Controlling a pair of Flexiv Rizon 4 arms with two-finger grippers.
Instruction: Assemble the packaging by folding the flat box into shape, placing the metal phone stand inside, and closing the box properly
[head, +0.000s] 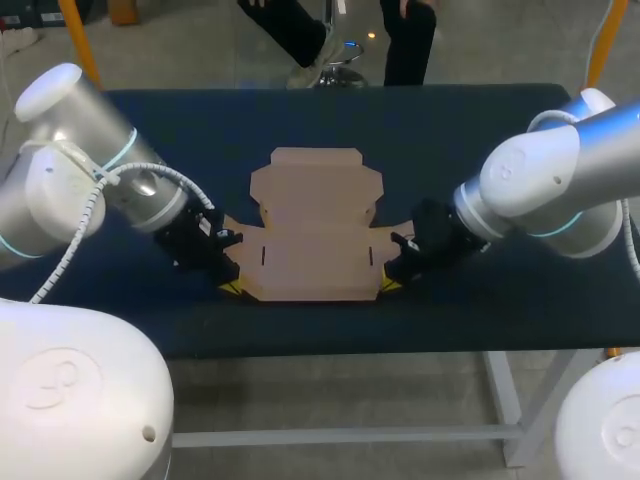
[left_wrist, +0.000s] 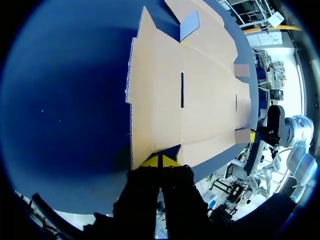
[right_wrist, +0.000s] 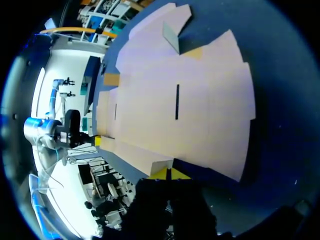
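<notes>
While the box (head: 313, 230) lies flat and unfolded at mid-table, its lid panel points to 12 o'clock and two short slits mark its near half. The left gripper (head: 232, 287) sits at the box's 7 o'clock corner and the right gripper (head: 389, 284) at its 5 o'clock corner. In each wrist view the yellow tips are pressed together at the card's edge, left (left_wrist: 160, 161) and right (right_wrist: 170, 173). Whether card lies between them cannot be told. The dark blue table (head: 450, 120) surrounds the box.
</notes>
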